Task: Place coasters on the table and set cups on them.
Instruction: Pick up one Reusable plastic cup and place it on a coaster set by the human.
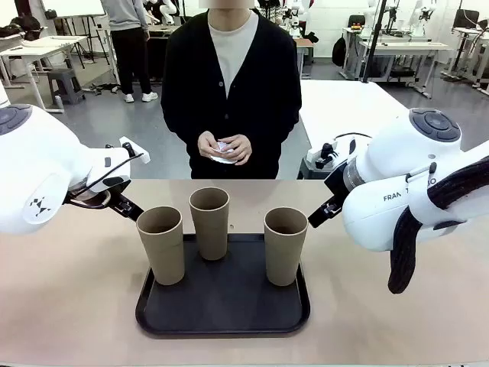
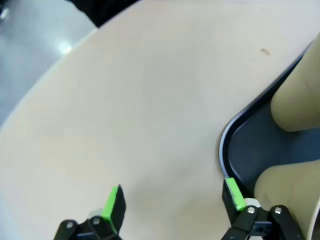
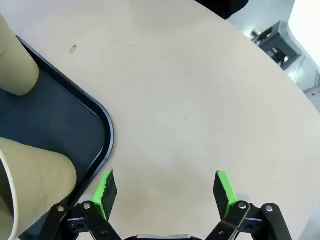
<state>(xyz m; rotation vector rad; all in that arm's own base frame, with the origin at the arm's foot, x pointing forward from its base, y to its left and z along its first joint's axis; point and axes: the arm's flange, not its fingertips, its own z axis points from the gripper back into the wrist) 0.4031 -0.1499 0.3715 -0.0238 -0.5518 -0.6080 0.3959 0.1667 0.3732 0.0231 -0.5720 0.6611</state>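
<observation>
Hovering wide-jawed, left gripper (image 2: 173, 196) and right gripper (image 3: 165, 186) flank the tray (image 1: 221, 315) of cups (image 1: 209, 222)

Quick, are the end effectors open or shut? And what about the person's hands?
Left end effector: open, holding nothing.
Right end effector: open, holding nothing.
Person's hands: together, holding something white, likely the coasters.

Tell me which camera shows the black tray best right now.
Front view: the whole tray is in frame on the table, all three cups standing on it. The left wrist view catches one rounded corner of it with two cup sides; the right wrist view, another corner and a stretch of rim.
</observation>
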